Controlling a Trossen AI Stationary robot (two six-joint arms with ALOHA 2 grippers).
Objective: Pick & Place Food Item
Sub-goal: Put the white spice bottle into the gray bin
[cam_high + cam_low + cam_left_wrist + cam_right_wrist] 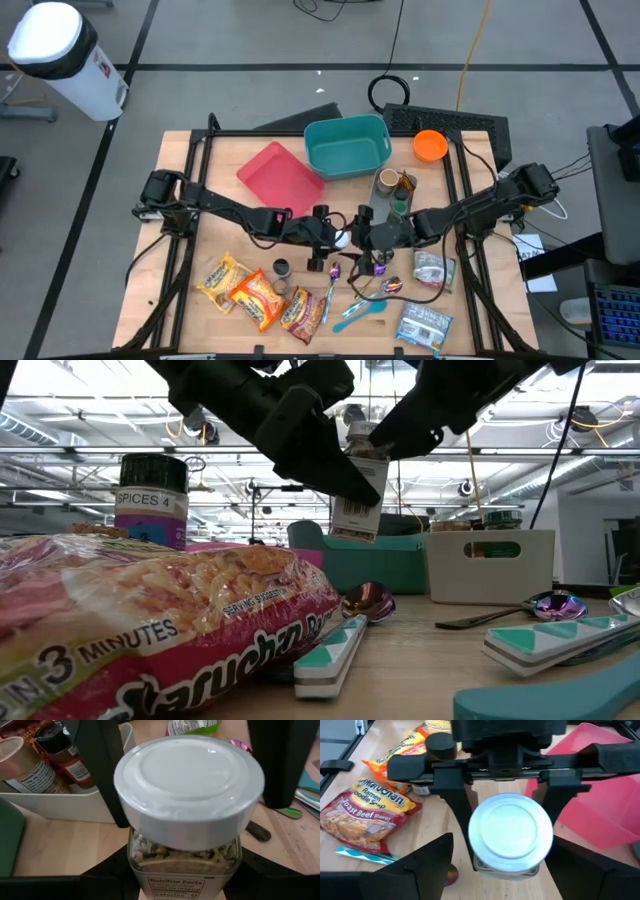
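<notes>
A clear spice jar (pixel 185 855) with a white lid (pixel 511 831) hangs over the table's middle, with my left gripper (pixel 328 238) shut on it. My right gripper (pixel 366 238) faces it from the table's right, open. Its fingers (pixel 107 785) stand on either side of the lid, and I cannot tell whether they touch it. In the low view the jar (pixel 355 495) shows its barcode label and floats clear of the tabletop. My left gripper pinches the jar's glass body (pixel 139 865) below the lid between its two fingers, on two opposite sides. The fingers come from the table's left, slanting down. The jar is lifted clear of the table, close to upright with the lid up.
Ramen packs (pixel 250 290) lie near the front left beside a dark-lidded spice jar (pixel 282 267). Spoons (pixel 365 300) and silver packets (pixel 432 270) lie front right. A pink tray (pixel 280 175), a teal bin (pixel 347 145), a white caddy (pixel 392 185) and an orange bowl (pixel 430 145) stand farther back.
</notes>
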